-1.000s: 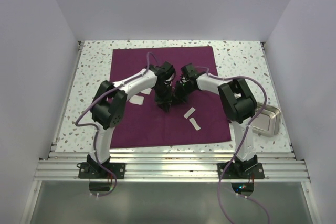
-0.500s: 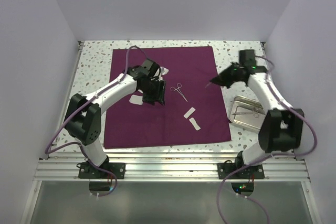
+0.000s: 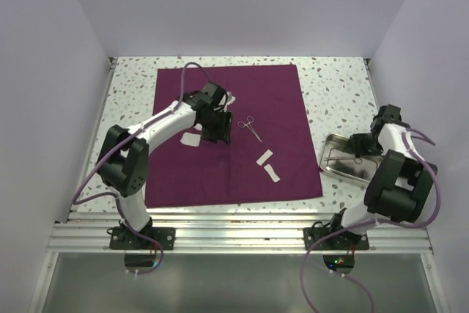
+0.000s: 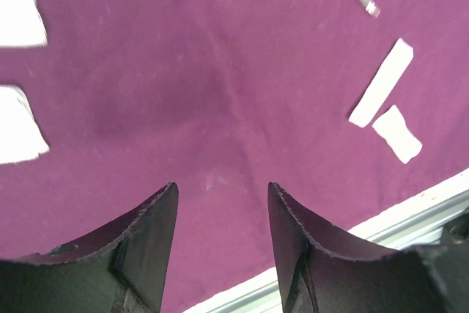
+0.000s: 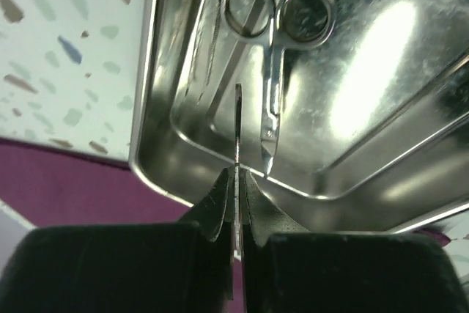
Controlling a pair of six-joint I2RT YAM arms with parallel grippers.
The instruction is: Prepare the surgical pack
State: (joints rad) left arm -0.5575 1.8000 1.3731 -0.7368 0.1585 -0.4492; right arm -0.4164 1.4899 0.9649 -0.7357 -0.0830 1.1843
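table (image 3: 341, 89): speckled white; both arms bolted at its near edge.
cloth (image 3: 242, 185): plum-purple, spread flat over the middle of the table.
near gauze pads (image 3: 272, 174): two white strips on the cloth, right of centre, just beside each other.
tray (image 3: 326, 168): steel, on bare table just off the cloth's right edge.
tray scissors (image 5: 273, 64): ring-handled, lying inside the tray.
right claw (image 5: 236, 174): low over the tray, closed on a thin steel instrument (image 5: 237, 119) seen edge-on; its kind cannot be told.
left claw (image 4: 222, 187): above the cloth left of centre, jaws parted, nothing between them.
left gauze pad (image 3: 191, 139): on the cloth, just left of the left claw.
loose scissors (image 3: 250, 127): on the cloth, near the left claw's right side, lying at an angle.
far gauze pad (image 3: 231, 98): beyond the left wrist, partly hidden.
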